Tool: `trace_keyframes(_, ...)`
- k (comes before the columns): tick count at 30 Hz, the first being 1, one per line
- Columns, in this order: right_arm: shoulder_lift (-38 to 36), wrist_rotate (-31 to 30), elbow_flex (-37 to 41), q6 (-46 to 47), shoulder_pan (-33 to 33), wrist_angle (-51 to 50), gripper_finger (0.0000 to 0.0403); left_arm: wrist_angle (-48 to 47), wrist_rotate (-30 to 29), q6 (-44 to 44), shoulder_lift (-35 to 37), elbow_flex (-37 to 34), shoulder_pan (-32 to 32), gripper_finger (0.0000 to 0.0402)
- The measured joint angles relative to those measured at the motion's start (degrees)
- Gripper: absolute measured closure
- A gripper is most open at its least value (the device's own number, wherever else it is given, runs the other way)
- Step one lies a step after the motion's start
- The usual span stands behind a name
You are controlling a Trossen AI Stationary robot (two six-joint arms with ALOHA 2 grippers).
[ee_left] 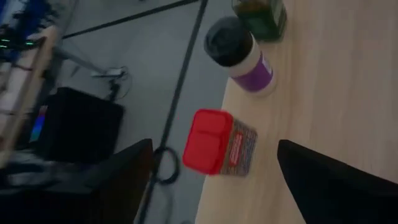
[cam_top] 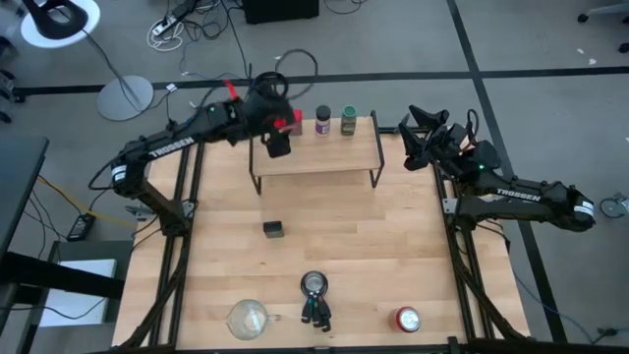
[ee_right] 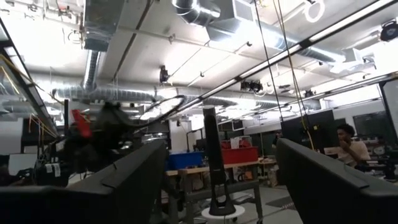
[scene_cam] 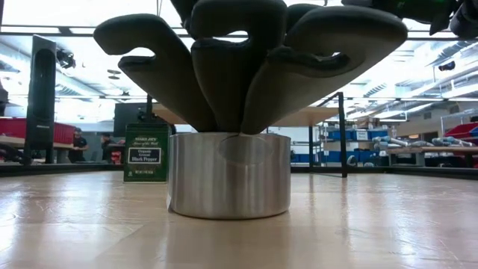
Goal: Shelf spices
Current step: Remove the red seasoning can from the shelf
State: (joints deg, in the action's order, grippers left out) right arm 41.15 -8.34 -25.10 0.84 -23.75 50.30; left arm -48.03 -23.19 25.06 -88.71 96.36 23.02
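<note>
The shelf (cam_top: 314, 162) stands at the table's far side. Along its far edge stand a red square tin (ee_left: 217, 142), a purple-labelled jar (ee_left: 239, 55) and a green jar (ee_left: 261, 15), each on its base. The dark olive tin (cam_top: 273, 229) stands on the tabletop in front of the shelf, also seen in the low view (scene_cam: 146, 153). My left gripper (cam_top: 278, 144) hovers open over the shelf's left part, just short of the red tin, touching nothing. My right gripper (cam_top: 415, 130) is open beyond the table's far right corner, tipped upward at the ceiling.
At the near edge stand a clear glass cup (cam_top: 249, 317), a metal cup (scene_cam: 228, 175) with dark utensils (cam_top: 316, 313) and a round red can (cam_top: 408, 319) with a silver top. The tabletop between the shelf and these is bare wood except for the dark olive tin. A person (ee_right: 351, 148) sits in the room beyond.
</note>
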Motion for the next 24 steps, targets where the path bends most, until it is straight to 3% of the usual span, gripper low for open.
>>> trace_keyframes(9, 0.00, -0.29, 0.00, 0.00, 0.00, 0.24, 0.0094, 1.33, 14.77, -0.22, -3.09, -0.02, 9.09, 0.0050)
trace_keyframes(17, -0.02, -1.29, 0.00, 0.00, 0.00, 0.22, 0.0094, 0.82, 20.84, 0.07, -4.84, -0.02, 12.65, 0.0050)
trace_keyframes(24, 0.00, -2.47, 0.00, 0.00, 0.00, 0.18, 0.0094, -0.16, 22.63, 0.83, -6.99, -0.04, 14.04, 0.0050)
